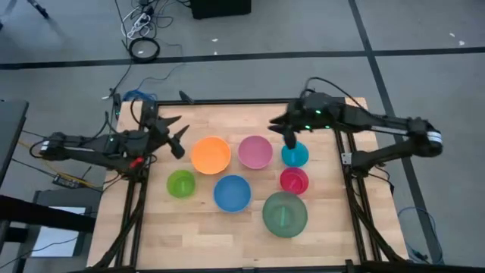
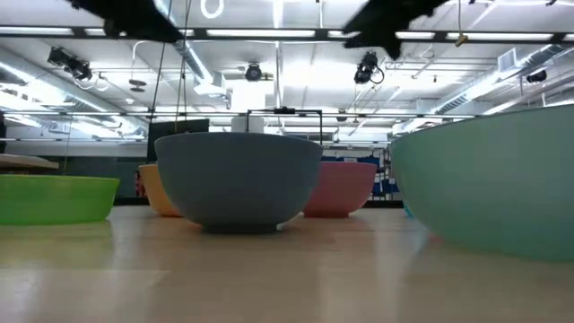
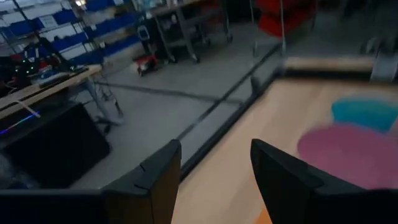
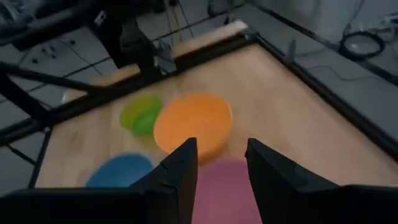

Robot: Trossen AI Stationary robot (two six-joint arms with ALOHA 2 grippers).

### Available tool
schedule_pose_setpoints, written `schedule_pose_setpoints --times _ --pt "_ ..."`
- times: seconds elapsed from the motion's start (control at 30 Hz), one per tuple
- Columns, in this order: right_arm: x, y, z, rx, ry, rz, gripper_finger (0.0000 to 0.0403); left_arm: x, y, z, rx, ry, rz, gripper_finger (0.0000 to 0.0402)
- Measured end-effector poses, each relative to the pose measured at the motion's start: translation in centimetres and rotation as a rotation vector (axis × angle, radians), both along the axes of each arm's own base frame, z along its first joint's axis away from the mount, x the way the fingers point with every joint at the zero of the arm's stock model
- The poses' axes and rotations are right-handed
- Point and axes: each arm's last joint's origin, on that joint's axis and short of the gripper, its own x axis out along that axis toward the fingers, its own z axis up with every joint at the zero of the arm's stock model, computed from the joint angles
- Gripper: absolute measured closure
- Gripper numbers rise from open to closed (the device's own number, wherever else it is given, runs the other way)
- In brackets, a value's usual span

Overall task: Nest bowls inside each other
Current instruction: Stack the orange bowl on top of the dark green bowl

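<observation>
Several plastic bowls stand upright and apart on the wooden table (image 1: pixel 333 243): orange (image 1: pixel 211 154), pink (image 1: pixel 255 151), cyan (image 1: pixel 295 155), magenta-red (image 1: pixel 294 180), lime green (image 1: pixel 180 183), blue (image 1: pixel 232 192) and dull green (image 1: pixel 285 214). My left gripper (image 1: pixel 178 135) hovers open above the table's left side, left of the orange bowl. My right gripper (image 1: pixel 283 133) hovers open above the far side, between the pink and cyan bowls. Its wrist view looks down on the orange bowl (image 4: pixel 193 124), with nothing between the fingers (image 4: pixel 222 168). The left fingers (image 3: pixel 214 174) also hold nothing.
The black table frame (image 1: pixel 235 102) runs along the far edge, with cables on the floor behind it. Bare wood lies along the near edge and at the far right corner. In the low view the blue bowl (image 2: pixel 238 179) and the dull green bowl (image 2: pixel 489 179) fill the foreground.
</observation>
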Motion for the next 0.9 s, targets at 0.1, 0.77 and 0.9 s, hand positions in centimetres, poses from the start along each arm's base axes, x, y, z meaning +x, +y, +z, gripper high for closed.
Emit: schedule_pose_setpoints --times 0.1,0.77,0.9 --pt "2.8 -0.5 0.2 -0.009 -0.049 0.018 0.0275 1.2 -0.1 0.7 -0.012 -0.108 0.0 0.0198" --pt "12.8 -2.5 -5.9 0.133 -0.249 0.016 0.0275 3.8 -0.4 1.4 -0.028 -0.258 0.0 0.0198" --pt "13.5 -2.6 -6.5 0.145 -0.294 0.062 0.0275 3.8 -0.4 1.3 -0.054 -0.273 0.001 0.0198"
